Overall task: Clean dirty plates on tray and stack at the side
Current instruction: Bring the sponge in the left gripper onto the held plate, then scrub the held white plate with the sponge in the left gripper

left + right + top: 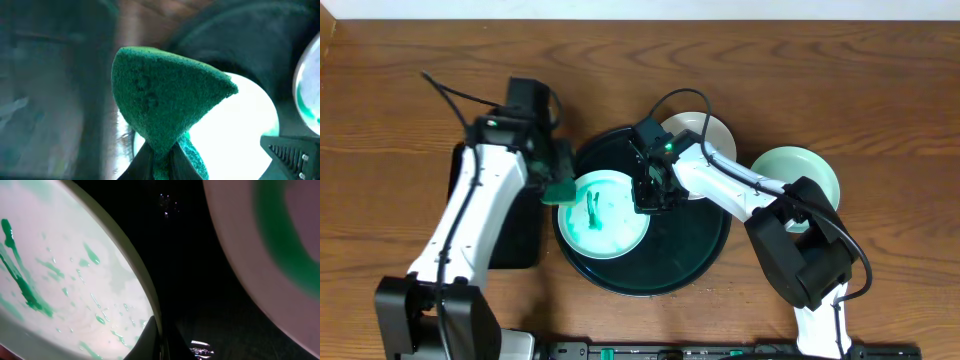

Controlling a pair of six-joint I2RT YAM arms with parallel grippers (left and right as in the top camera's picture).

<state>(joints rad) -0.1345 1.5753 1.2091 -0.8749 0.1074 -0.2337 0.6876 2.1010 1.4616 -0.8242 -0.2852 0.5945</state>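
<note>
wooden table (800, 60) first, bare wood up top and far right. black round tray (692, 262) at centre, raised rim all round. dark mat (515, 245) left of tray, partly under left arm. dirty plate (615, 228) in tray's left half, green smears across the face (round, so no long axis to speak of). second plate (715, 135) at tray's upper right edge, partly under right arm. pale green plate (812, 172) off tray to the right, on the table, likely the stack spot. green sponge (160, 95) pinched in left gripper (161, 161), fingers closed on its lower end, hanging just over dirty plate's left rim. right gripper (161, 347) clamped on dirty plate's right rim, probably steadying it. key relation: dirty plate right of and below the sponge, so left arm nearer for the wipe. probably next a sweep rightward across the face. open room over the plate, but tray rim close on the left, and right gripper at the far edge to stop short of.
</note>
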